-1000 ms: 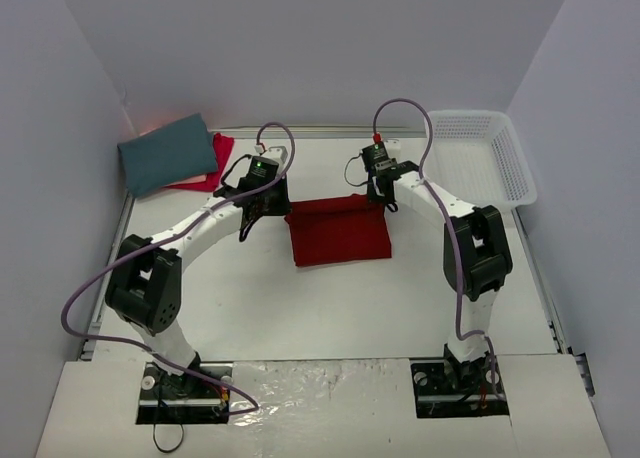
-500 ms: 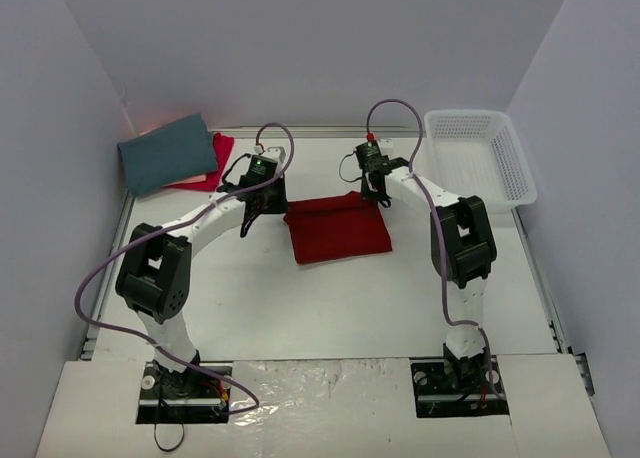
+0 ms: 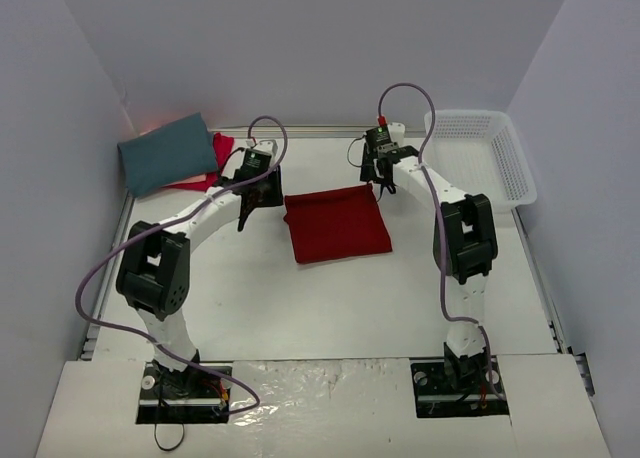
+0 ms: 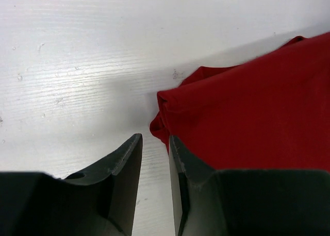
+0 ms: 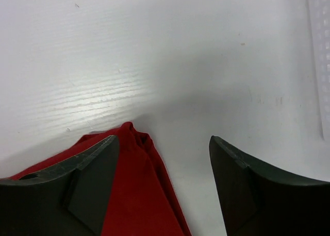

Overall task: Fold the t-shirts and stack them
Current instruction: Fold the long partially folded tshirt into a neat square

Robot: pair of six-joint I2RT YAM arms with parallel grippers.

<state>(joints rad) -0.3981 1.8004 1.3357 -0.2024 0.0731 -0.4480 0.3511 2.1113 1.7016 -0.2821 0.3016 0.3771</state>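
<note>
The deep red t-shirt point(image 3: 337, 225) lies folded into a flat rectangle mid-table. My left gripper point(image 3: 268, 193) hovers at its back left corner. In the left wrist view the jaws of that gripper point(image 4: 155, 138) stand a little apart, with bare table between them and the shirt's corner point(image 4: 165, 112) just ahead. My right gripper point(image 3: 383, 181) is at the back right corner, wide open point(image 5: 164, 139), with the shirt's corner point(image 5: 134, 195) below its left finger and nothing gripped. A slate-teal t-shirt point(image 3: 168, 153) lies folded at the back left on a pinkish-red one point(image 3: 218, 156).
A white mesh basket point(image 3: 520, 173) stands at the back right, and its edge shows in the right wrist view point(image 5: 322, 50). Grey walls enclose the white table point(image 3: 330, 298) on three sides. Purple cables loop above both wrists.
Both grippers were shut on the red shirt's back corners. They have let go, opened and drawn back a little. The shirt's back edge now lies flat.
</note>
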